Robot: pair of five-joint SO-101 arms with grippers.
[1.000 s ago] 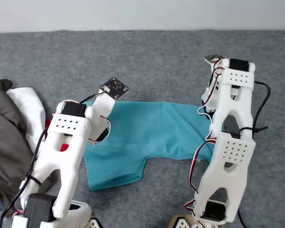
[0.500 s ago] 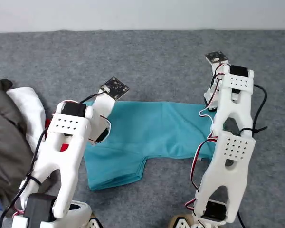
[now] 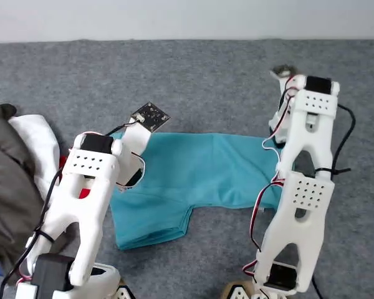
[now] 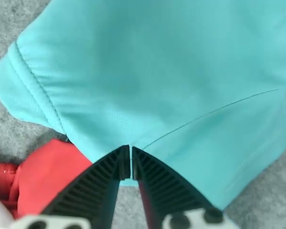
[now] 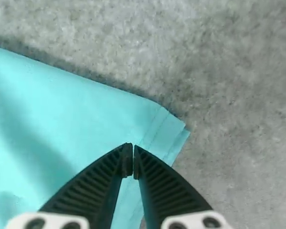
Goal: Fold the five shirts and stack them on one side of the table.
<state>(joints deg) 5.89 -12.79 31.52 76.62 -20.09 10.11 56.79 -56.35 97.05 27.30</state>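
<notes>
Teal shirt (image 3: pixel 193 171): it lies spread on the grey tabletop (image 3: pixel 193 81), about midway between the left and right edges and nearer the front edge than the far one. One flap is folded at its front left.

Left gripper (image 4: pixel 130 162): in my left wrist view the jaws are pressed together. Their tips sit right at the shirt's edge, where a seam line runs in. I cannot tell whether any cloth is pinched between them.

Right gripper (image 5: pixel 132 160): the jaws are closed tip to tip over the hem, close to the shirt's far right corner. Whether they have caught the hem I cannot make out.

Hidden from above: the left arm (image 3: pixel 87 187) covers the shirt's left end, and the right arm (image 3: pixel 305 187) covers its right side.

Red garment (image 4: pixel 43 167): the left wrist view has it touching the shirt's edge just beside the jaws. From the high view it is a sliver behind the left arm.

Pile at the left edge: a white garment (image 3: pixel 37 146) and a dark garment (image 3: pixel 9 187) are heaped together, cut off by the picture's edge. I cannot tell how many pieces are there.

Corner detail: the right wrist view shows the stitched hem and a shadow along the shirt's far edge.
</notes>
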